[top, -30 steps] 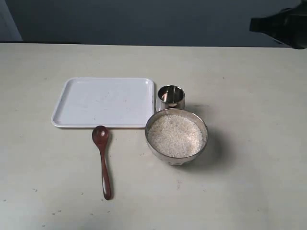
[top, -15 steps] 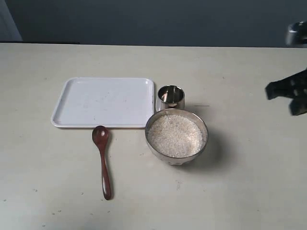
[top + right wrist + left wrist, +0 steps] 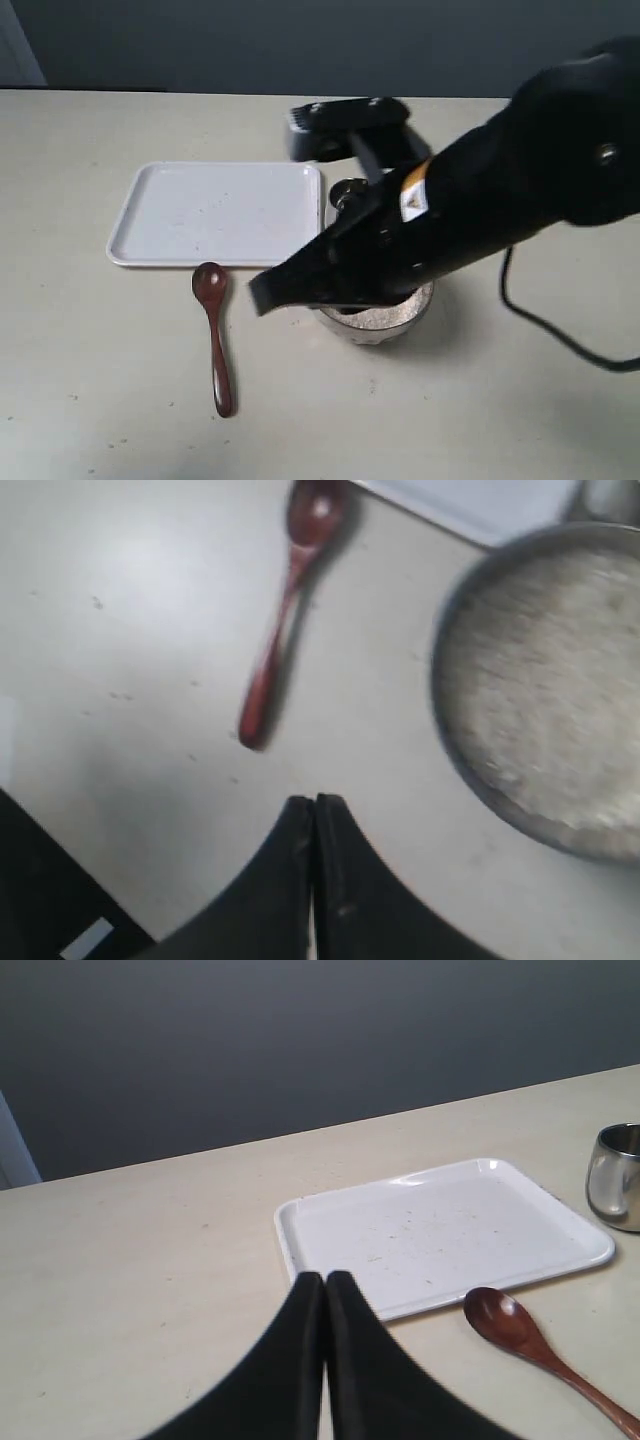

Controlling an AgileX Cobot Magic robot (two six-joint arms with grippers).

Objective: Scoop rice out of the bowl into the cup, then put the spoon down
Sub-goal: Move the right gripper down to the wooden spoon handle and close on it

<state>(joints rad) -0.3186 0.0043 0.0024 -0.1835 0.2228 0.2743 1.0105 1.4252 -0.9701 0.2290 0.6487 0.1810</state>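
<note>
This looks like a robotics lab test bench: a pale table (image 3: 520, 400) set against a plain dark grey wall (image 3: 200, 45). A black robot arm (image 3: 520, 190) with a trailing cable (image 3: 504, 285) hangs over a few laid-out props, among them a white tray (image 3: 215, 210) and a wooden spoon (image 3: 216, 345).

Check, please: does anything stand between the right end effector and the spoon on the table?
Nothing visible does. In the right wrist view, only bare table lies between the shut right end effector and the spoon. The bowl with the rice is off to the side of that path.
</note>
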